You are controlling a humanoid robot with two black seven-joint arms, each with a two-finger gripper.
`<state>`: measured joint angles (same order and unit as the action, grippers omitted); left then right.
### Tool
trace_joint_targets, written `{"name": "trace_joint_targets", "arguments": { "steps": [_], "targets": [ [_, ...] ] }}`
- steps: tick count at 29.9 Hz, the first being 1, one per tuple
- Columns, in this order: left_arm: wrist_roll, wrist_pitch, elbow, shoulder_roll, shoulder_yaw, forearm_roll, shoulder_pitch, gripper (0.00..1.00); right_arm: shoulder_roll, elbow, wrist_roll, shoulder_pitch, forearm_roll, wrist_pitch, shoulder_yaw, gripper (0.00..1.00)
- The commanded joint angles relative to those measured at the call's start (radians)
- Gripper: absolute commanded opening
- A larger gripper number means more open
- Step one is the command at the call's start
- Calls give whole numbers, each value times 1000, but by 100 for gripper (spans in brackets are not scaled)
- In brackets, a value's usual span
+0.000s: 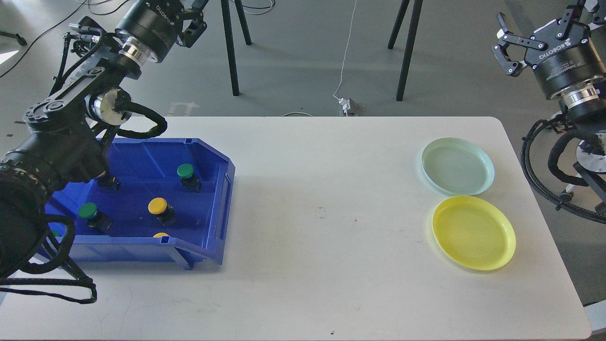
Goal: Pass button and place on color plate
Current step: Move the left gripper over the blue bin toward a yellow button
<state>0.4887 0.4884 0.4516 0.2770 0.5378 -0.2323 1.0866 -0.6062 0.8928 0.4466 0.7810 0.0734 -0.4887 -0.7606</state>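
Several push buttons lie in the blue bin [215, 208] at the left: a green one [185, 171], another green one [87, 210], a yellow one [157, 205] and a yellow one half hidden by the front wall [161, 235]. A pale green plate [457, 166] and a yellow plate [473, 233] sit at the right, both empty. My left gripper [191, 12] is high above the bin's far side and empty. Its lower finger is splayed wide and its upper finger is cut off by the top edge. My right gripper [539, 14] is open and empty, high beyond the table's right edge.
The white table [322, 213] carries only the bin and the two plates. My left arm overhangs the bin's left half and hides part of it. Black stand legs [402, 52] and a white cable [344, 61] are on the floor behind the table.
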Motion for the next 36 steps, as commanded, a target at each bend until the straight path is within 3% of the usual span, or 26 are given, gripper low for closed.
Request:
{"name": "trace_joint_targets", "arguments": {
  "steps": [1, 6, 10, 13, 17, 23, 29, 36],
  "targets": [
    [0, 0, 122, 8, 50, 8, -57, 100, -3, 8, 0, 0, 5, 0, -3, 99],
    [0, 0, 448, 135, 129, 2, -115, 100, -10, 35, 0, -19, 20, 0, -3, 99],
    [0, 0, 816, 356, 104, -39, -128, 100, -10, 37, 3, -54, 22, 0, -9, 99],
    [0, 0, 962, 526, 21, -131, -99, 100, -9, 37, 1, -72, 28, 0, -16, 99],
    [0, 0, 972, 691, -253, -289, 94, 100, -7, 35, 3, -78, 29, 0, -19, 99],
    [0, 0, 944, 714, -732, -585, 407, 100, -9, 35, 3, -101, 35, 0, -20, 99],
    [0, 0, 921, 673, -939, -821, 486, 100, -9, 32, 3, -131, 34, 0, -34, 99],
    [0, -31, 776, 541, -1229, -989, 507, 100, -12, 31, 3, -175, 34, 0, -57, 99]
  ]
}}
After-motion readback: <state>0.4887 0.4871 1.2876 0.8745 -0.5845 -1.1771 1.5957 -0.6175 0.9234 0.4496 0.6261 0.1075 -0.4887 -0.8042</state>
